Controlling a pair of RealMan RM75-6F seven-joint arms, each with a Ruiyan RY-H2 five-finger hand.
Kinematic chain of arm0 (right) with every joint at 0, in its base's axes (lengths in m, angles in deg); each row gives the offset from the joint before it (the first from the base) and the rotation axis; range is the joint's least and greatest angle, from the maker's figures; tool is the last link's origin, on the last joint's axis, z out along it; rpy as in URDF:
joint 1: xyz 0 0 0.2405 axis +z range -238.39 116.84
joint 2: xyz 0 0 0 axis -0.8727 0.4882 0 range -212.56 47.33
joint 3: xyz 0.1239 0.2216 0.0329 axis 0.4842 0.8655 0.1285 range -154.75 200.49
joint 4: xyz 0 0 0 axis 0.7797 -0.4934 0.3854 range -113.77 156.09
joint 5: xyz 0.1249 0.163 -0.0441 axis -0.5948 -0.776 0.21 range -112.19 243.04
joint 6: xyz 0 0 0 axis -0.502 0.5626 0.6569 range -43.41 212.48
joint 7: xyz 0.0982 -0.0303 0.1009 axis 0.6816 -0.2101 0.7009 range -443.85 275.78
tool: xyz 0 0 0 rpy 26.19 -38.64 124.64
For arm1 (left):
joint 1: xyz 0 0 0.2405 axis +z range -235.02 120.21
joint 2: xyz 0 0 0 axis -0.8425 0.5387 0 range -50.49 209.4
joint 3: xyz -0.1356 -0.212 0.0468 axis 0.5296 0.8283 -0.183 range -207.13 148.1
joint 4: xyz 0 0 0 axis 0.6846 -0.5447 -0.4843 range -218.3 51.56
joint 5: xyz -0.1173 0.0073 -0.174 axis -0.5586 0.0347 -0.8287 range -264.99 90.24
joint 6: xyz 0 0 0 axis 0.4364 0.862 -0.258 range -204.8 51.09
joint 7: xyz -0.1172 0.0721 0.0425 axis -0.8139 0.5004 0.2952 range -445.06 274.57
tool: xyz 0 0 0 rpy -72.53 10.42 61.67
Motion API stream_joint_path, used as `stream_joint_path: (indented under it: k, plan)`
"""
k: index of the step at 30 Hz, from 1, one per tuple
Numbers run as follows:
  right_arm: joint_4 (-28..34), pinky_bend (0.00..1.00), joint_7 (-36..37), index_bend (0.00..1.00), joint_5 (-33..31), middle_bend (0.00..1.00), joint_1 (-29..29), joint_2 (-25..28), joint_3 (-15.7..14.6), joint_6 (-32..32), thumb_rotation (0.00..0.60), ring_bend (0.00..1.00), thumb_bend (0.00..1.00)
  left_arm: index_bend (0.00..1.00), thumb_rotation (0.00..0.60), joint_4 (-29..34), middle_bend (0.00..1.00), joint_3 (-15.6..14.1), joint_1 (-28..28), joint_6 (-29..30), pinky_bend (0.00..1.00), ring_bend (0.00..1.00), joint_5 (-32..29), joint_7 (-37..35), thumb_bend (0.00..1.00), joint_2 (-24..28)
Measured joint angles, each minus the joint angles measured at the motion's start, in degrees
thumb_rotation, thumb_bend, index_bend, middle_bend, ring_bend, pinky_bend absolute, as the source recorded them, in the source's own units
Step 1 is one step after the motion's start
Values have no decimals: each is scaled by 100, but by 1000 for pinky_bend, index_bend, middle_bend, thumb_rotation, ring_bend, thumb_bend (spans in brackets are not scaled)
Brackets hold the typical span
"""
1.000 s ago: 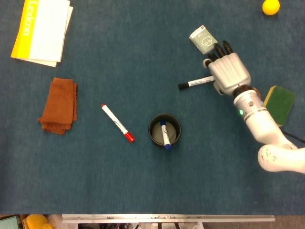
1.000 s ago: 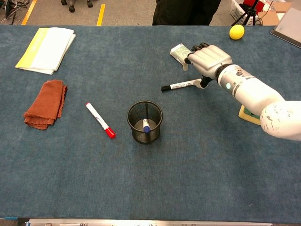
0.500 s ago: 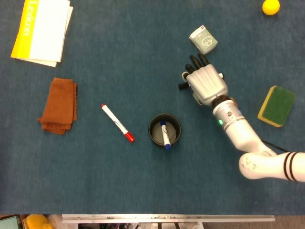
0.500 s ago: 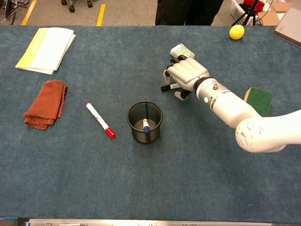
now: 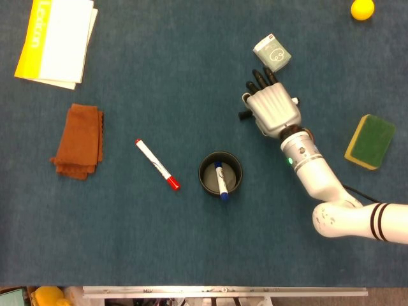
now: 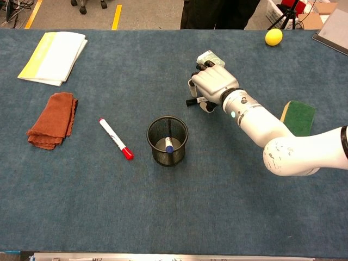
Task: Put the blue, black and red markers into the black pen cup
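Head view: right hand (image 5: 273, 109) sits upper right of centre, palm down over the black marker (image 5: 243, 115); the cap end pokes out at the hand's left edge, the tail end at its right. Fingers point up-frame toward the small green-and-white packet (image 5: 272, 53). Cannot tell from here whether they're closed on the marker or just lying over it. Black pen cup (image 5: 220, 173) at lower centre, blue marker (image 5: 220, 181) already inside. Red marker (image 5: 157, 164) lies flat on the table left of the cup, apart from it. Left hand not visible.

Chest view: right hand (image 6: 213, 84) upper centre-right, fingers curled down around the black marker (image 6: 191, 101), thumb below it; looks like a grasp forming, but firm hold not confirmed. Mesh pen cup (image 6: 167, 140) below-left of the hand, blue marker (image 6: 168, 145) visible through the mesh. Red marker (image 6: 115, 138) left of cup.

Step in hand, by judgement: picking up the black marker, second of three. Next: secure pinch, lift clear, carry down-left over the cup, tip upright, release. Red marker after that.
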Motion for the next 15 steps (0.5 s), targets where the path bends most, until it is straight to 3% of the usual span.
stream_joint_path:
  k: [15]
  plan:
    - [-247,6,-63,472,34,244,-55,-79,11,10,600,0,331,315,600,11,233,-11,-14,-63,170,172,-13,-2,331,3]
